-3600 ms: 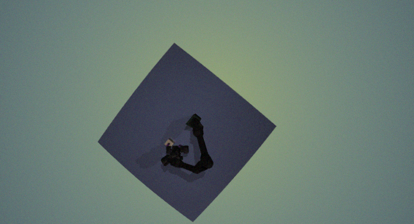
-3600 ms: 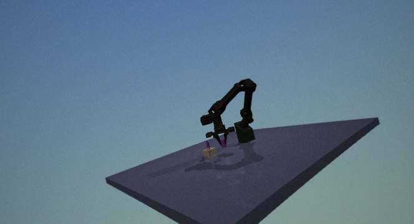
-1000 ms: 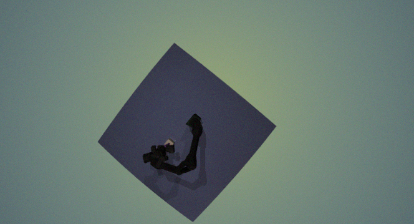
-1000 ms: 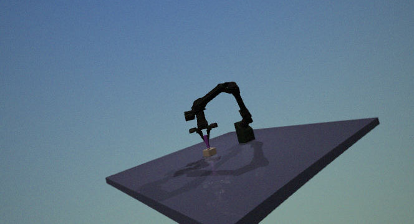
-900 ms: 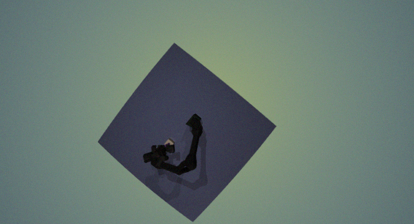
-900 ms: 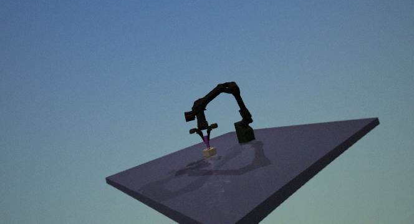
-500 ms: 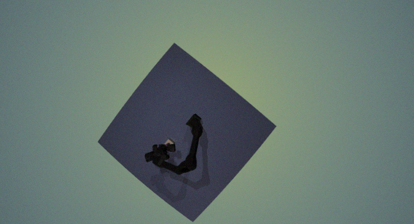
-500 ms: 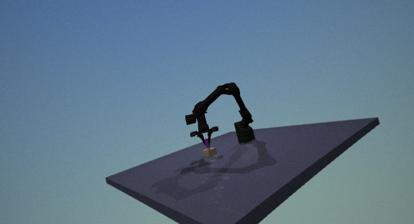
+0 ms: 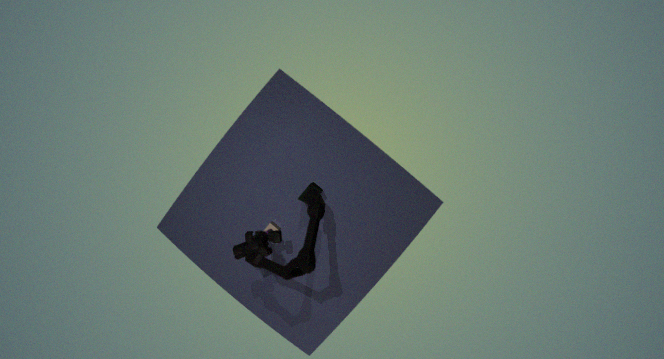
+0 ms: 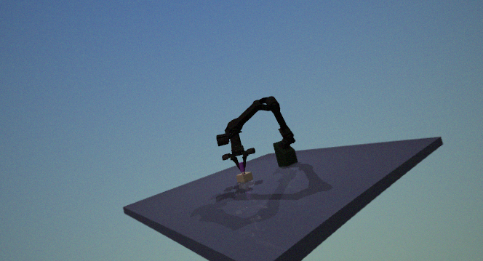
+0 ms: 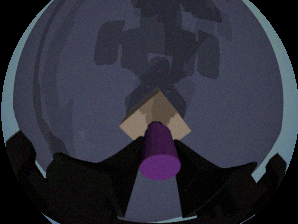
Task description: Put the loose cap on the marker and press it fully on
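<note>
The fingers (image 10: 241,166) are clamped on the purple cap (image 11: 160,155), which hangs between them directly above the tan holder block (image 11: 154,117) on the desk (image 10: 364,163). The marker itself is hidden behind the cap. Judging by this, pickup and alignment are done; whether the cap is seated cannot be told. Pressing down, releasing and retreating are left.

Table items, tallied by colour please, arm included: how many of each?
Purple, tapered cap held in the end effector: 1
Tan, square holder block: 1
Black, jointed robot arm: 1
Dark green, boxy arm base: 1
Marker: not separately visible.
Total: 4
</note>
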Controlling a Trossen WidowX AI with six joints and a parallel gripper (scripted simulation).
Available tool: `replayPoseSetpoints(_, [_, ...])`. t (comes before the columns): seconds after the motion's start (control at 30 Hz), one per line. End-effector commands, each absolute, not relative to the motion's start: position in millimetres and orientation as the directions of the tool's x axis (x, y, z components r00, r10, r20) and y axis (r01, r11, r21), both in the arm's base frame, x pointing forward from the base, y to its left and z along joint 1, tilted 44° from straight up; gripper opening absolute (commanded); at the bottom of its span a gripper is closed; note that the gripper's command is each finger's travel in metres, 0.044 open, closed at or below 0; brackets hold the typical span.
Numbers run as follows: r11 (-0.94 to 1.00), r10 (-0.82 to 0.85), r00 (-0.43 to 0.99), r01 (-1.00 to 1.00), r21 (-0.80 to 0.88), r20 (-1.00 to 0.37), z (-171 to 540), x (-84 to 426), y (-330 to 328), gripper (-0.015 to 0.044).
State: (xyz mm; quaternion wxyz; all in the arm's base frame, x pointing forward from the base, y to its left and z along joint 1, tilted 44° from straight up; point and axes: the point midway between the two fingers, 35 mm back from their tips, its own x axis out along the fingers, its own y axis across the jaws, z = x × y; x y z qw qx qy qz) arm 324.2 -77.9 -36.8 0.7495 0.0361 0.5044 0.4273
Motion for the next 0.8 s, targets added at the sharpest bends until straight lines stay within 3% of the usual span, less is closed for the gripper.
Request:
replayPoseSetpoints(0.0, [0.632,0.68,0.125,-0.6,0.49,-0.723,-38.0,323.1,-76.6,0.0])
replayPoseSetpoints(0.7, [0.632,0.68,0.125,-0.6,0.49,-0.723,-38.2,323.0,-76.6,0.0])
replayPoseSetpoints(0.77, [0.631,0.678,0.125,-0.604,0.486,-0.725,-37.5,323.7,-77.2,0.0053])
